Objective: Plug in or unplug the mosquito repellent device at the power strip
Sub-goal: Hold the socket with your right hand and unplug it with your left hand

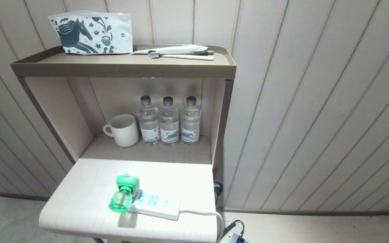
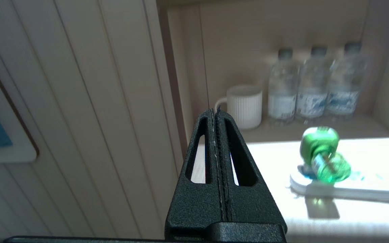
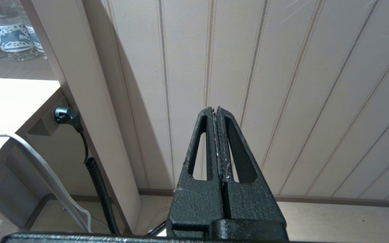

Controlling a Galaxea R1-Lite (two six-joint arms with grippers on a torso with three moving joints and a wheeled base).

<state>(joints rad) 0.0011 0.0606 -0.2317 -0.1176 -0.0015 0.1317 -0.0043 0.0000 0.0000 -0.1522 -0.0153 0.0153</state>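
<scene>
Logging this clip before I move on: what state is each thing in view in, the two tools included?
mosquito repellent device: plugged into the end socket of the strip, bottle tilted toward the table's front edge.
power strip: flat on the table, other sockets free, cord trailing off the table edge.
left tool: shut, empty, short of the device.
right tool: shut, empty, facing the wall.
mug: upright on the shelf.
water bottles: three, upright, capped.
</scene>
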